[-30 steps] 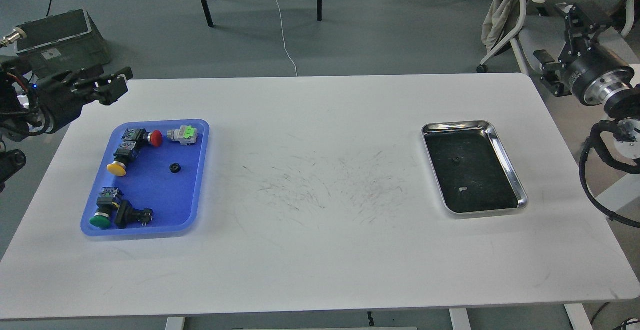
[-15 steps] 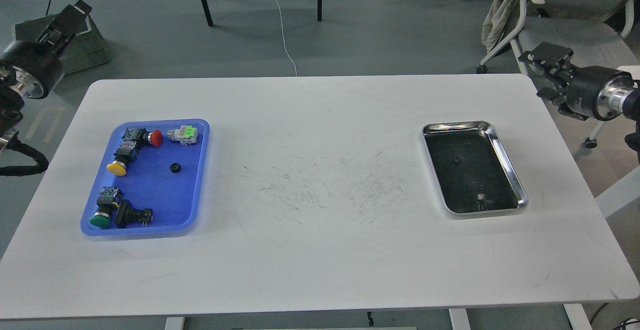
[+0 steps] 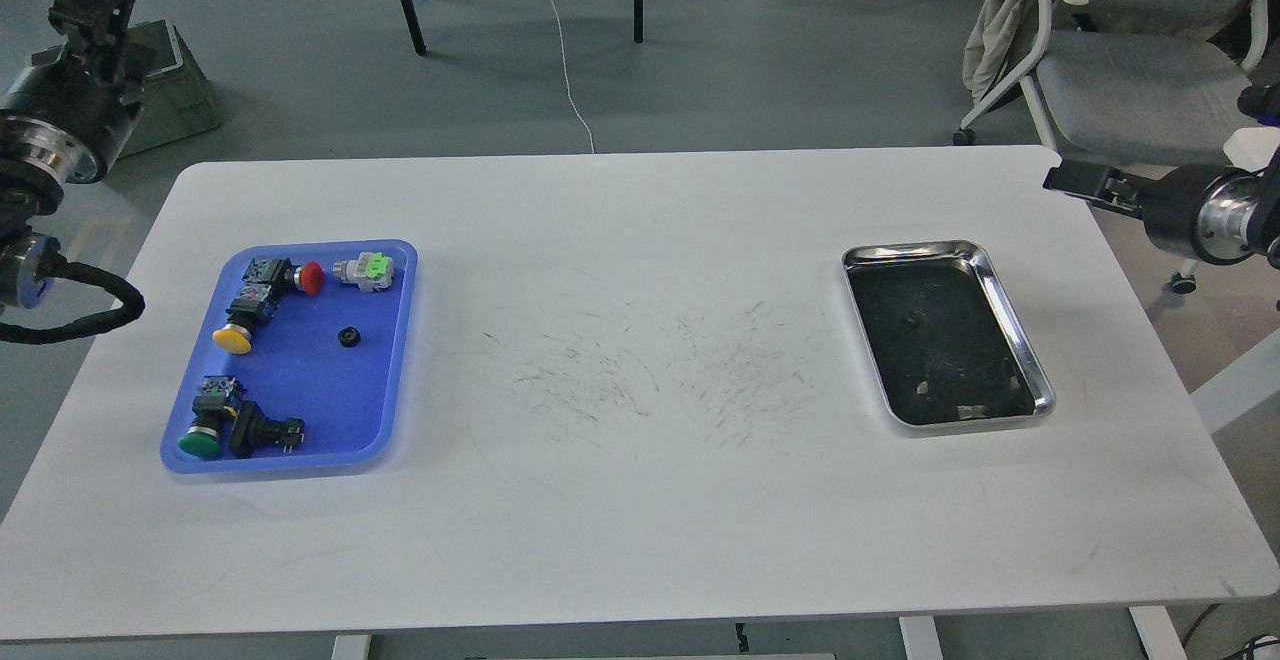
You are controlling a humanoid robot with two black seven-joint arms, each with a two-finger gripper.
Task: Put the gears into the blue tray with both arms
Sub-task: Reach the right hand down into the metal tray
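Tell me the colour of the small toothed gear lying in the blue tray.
Black, seen clearest in the head view.

Nothing in the room could be read from where I stood. The dark green case (image 3: 150, 70) on the floor carried a pale label, but its print was too small and blurred to make out. The push-button switches (image 3: 250, 302) in the blue tray (image 3: 300, 445) showed no legible markings, and the steel tray (image 3: 1015, 315) bore no letters or numbers I could make out. The tabletop (image 3: 640, 540) carried only dark scuff lines, not writing.
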